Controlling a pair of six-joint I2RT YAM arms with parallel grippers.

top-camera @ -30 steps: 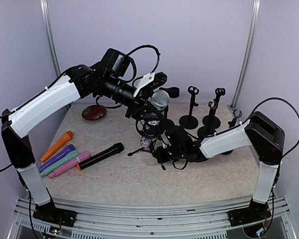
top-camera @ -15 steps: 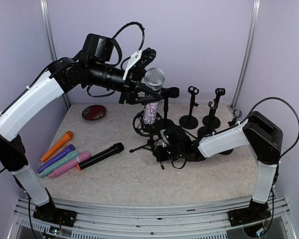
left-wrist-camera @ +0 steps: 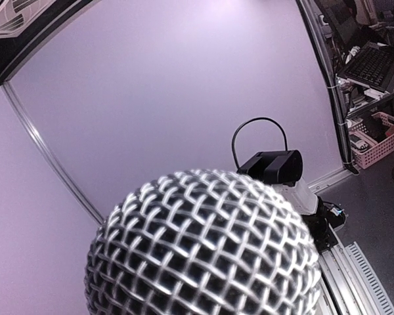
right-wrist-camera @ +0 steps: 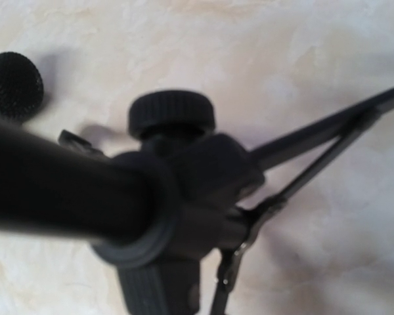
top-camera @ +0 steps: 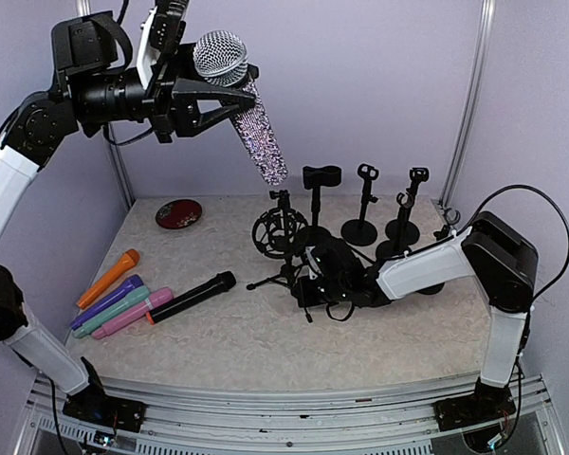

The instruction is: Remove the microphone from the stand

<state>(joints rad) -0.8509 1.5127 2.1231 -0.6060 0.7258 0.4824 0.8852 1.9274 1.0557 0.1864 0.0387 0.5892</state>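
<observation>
A microphone (top-camera: 262, 142) with a glittery silver body and a mesh head is high in the air at the upper left, tilted, its tail pointing down-right. My left gripper (top-camera: 220, 93) is shut on it just below the head. The mesh head (left-wrist-camera: 203, 249) fills the lower middle of the left wrist view. The black tripod stand (top-camera: 277, 232) with its round shock-mount ring stands empty mid-table, well below the microphone. My right gripper (top-camera: 310, 284) is low at the stand's base and shut on it. The stand's hub (right-wrist-camera: 203, 177) fills the right wrist view, blurred.
Orange (top-camera: 106, 278), purple (top-camera: 109, 300), teal, pink and black (top-camera: 192, 296) microphones lie at the left. The black one's head also shows in the right wrist view (right-wrist-camera: 12, 82). A red dish (top-camera: 178, 213) sits at the back left. Five more black stands (top-camera: 362, 213) stand behind and to the right.
My left arm has lifted the glittery microphone up out of the shock-mount ring and carried it high and to the left. The right arm and the stand have stayed still.
</observation>
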